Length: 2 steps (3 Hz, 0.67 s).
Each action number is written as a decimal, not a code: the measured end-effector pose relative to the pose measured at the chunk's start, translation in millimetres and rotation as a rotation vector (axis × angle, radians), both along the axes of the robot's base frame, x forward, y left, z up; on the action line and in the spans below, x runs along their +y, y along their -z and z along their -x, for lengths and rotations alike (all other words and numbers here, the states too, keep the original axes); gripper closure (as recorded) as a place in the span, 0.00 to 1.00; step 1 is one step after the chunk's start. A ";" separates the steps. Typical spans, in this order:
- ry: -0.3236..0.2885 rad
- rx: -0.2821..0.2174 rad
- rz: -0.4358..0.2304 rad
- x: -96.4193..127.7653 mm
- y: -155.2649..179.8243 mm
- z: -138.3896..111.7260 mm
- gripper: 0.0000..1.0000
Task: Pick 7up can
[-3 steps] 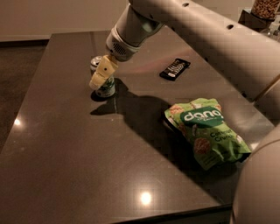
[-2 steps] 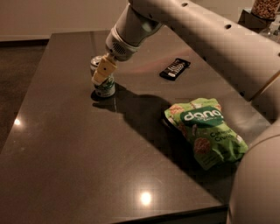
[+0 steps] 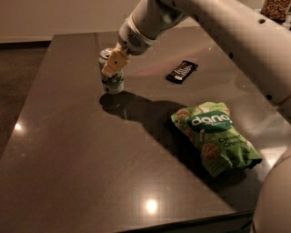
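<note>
My gripper is at the 7up can. It's clamped. Can is just off the table; the lift has begun.

Seen from my remote station: one dark table and three items in all, namely one 7up can, one green snack bag and one black-wrapped candy bar. I count one pale robot arm reaching in from the upper right. It ends in one gripper, placed at the can's upper side toward the table's far left. One container of brownish contents shows at the top right corner.
</note>
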State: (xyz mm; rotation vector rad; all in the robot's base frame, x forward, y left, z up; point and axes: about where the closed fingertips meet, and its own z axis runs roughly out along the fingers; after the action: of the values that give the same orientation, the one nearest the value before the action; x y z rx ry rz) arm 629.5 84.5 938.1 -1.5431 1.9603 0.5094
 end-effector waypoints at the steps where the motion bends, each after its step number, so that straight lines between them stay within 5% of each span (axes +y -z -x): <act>1: -0.041 -0.011 -0.044 -15.4 -40.0 8.7 1.00; 2: -0.090 -0.033 -0.070 -19.0 -71.0 19.0 1.00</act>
State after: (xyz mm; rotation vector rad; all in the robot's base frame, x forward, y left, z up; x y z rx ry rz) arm 610.6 65.5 1009.1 -1.5907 1.8357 0.5806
